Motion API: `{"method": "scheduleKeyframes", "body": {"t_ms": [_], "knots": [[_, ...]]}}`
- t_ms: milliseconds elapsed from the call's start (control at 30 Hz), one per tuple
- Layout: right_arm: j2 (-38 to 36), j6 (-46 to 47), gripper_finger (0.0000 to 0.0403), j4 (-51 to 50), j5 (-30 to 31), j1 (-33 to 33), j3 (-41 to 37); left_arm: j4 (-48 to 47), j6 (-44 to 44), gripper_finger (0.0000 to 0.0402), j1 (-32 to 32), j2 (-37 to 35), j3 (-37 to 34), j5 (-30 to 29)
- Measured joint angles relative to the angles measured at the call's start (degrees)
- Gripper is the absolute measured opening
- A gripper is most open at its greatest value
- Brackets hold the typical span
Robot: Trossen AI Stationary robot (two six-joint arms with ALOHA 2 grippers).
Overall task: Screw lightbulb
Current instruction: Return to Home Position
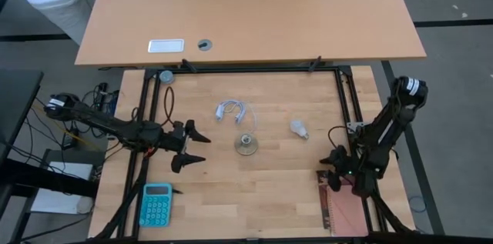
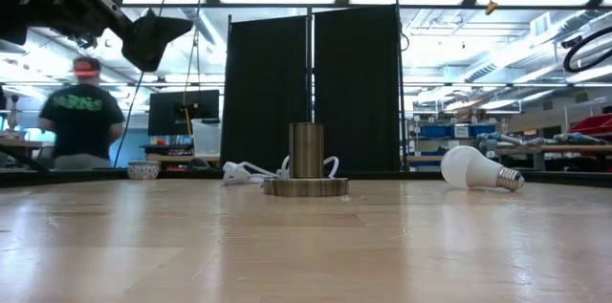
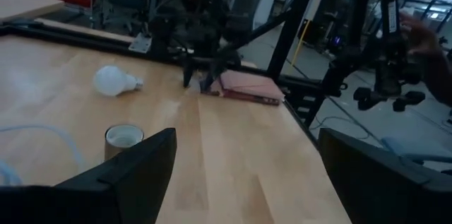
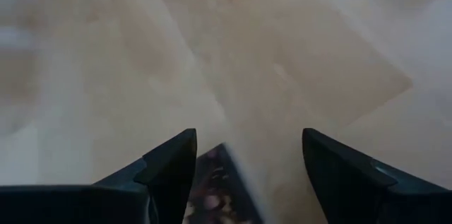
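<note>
At counter point(image 1: 269, 190) left side, left gripper point(image 1: 203, 148) hovers raised, fingers apart (empty), facing socket point(image 1: 246, 145). Right gripper point(image 4: 248, 139) sits above book point(image 1: 344, 212) corner, fingers apart. Lightbulb point(image 1: 299, 128) lies sideways right of socket, unobstructed.

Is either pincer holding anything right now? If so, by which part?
Nothing is held. The left pincer and right pincer are both open and empty; the lightbulb lies on the table, apart from both.
</note>
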Motion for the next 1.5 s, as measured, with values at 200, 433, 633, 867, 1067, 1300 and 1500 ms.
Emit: {"method": "scheduleKeyframes", "body": {"t_ms": [200, 433, 633, 867, 1067, 1300, 1500], "knots": [[-5.9, 0.2, 0.0258, 0.2, -0.6, 0.0, 0.0, -6.9, 0.0, 0.0351, 0.0, -4.7, 0.0, 0.0], [-16.2, 0.1, 0.0257, 0.1, -0.2, 0.0, 0.0, -12.5, 0.0, 0.0351, 0.0, -11.3, 0.0, 0.0], [-23.6, 0.1, 0.0258, 0.1, -1.4, 0.0, 0.0, -12.5, 0.0, 0.0351, 0.0, -16.0, 0.0, 0.0], [-31.7, 0.1, 0.0257, 0.0, -1.7, 0.0, 0.0, -12.2, 0.0, 0.0351, 0.0, -22.4, -0.1, 0.0], [-36.9, 0.1, 0.0256, -0.1, -1.7, 0.0, 0.0, -10.3, 0.0, 0.0351, 0.0, -28.0, -6.3, 0.0], [-39.8, 0.1, 0.0258, -1.2, -1.7, 0.0, 0.0, -24.3, -0.1, 0.0351, 0.1, -33.2, -10.4, 0.0], [-44.8, 0.1, 0.0257, -1.2, -1.7, 0.0, -3.0, -29.3, 0.0, 0.0351, 0.1, -34.2, -10.4, 0.1]]}}
